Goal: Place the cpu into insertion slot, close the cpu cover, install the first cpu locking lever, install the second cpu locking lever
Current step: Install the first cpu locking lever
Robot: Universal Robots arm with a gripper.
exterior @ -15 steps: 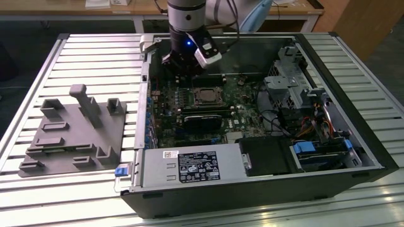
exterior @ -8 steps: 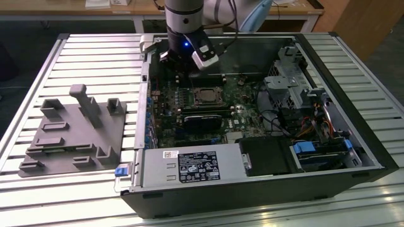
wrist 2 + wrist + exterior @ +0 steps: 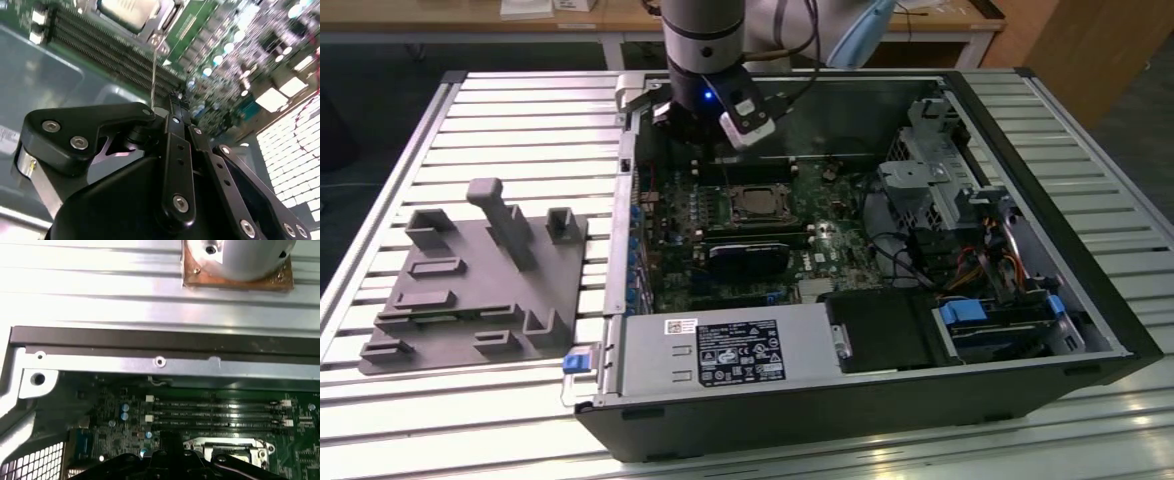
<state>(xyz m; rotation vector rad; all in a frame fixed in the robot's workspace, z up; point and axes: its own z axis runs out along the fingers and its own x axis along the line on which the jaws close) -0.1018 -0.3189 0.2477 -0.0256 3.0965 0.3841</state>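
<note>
The cpu [image 3: 754, 205] lies with its silvery-tan top up in the insertion slot [image 3: 731, 190] on the green board, inside the open computer case. The cpu cover [image 3: 161, 17] lies flat as a metal frame around the cpu [image 3: 131, 7]. In the exterior view my gripper [image 3: 703, 160] hangs over the board just behind the slot, towards the view's left. In the second wrist view its fingers [image 3: 175, 120] are drawn together. A thin metal locking lever [image 3: 153, 75] rises from the slot's corner to just beside the fingertips; I cannot tell whether they touch. The slot's metal rim [image 3: 235, 447] is close to my gripper [image 3: 167, 445].
Long black memory slots [image 3: 220, 412] run between the slot and the case wall [image 3: 150, 337]. A black heatsink block [image 3: 754, 260] sits in front of the slot. Drive cages and cables [image 3: 961, 220] are on the exterior view's right. A grey fixture plate [image 3: 474, 275] lies on the slatted table.
</note>
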